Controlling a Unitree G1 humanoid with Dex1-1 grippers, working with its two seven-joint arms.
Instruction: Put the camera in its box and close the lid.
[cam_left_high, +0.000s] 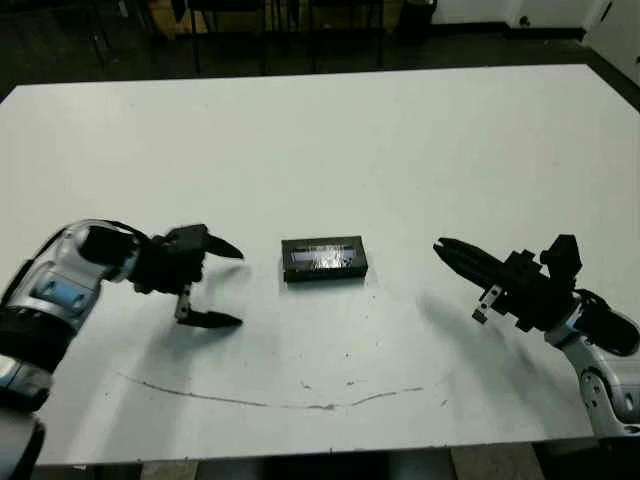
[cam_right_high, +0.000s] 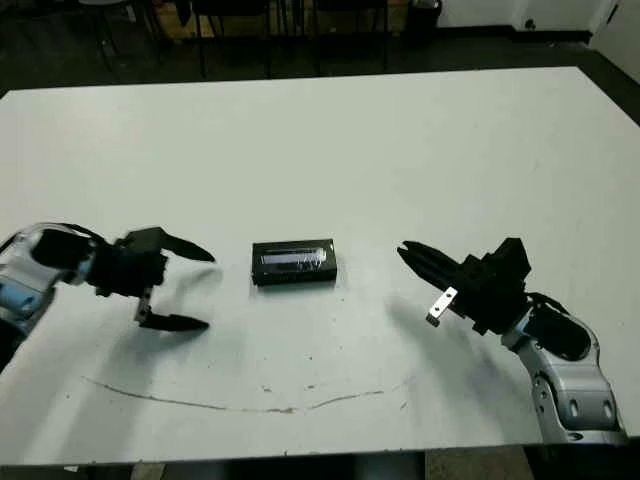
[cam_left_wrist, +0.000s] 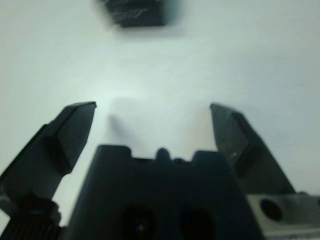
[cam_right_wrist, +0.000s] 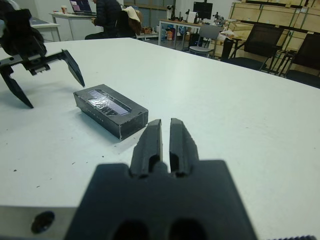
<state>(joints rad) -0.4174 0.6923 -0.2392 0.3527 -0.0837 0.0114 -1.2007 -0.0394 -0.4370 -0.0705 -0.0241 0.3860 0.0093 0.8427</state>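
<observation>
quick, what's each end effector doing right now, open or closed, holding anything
Left end effector: open, holding nothing, off to one side of the closed box.
Right end effector: closed, empty, on the box's other side.

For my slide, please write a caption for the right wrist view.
Closed box on the white table, between shut right gripper and open left gripper.

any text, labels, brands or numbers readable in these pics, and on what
None can be read.
The lid on the box has a pale glossy strip across its top, with no letters legible.
The laptop screen beyond the table is too small to read.
The left gripper and right gripper show no markings.
</observation>
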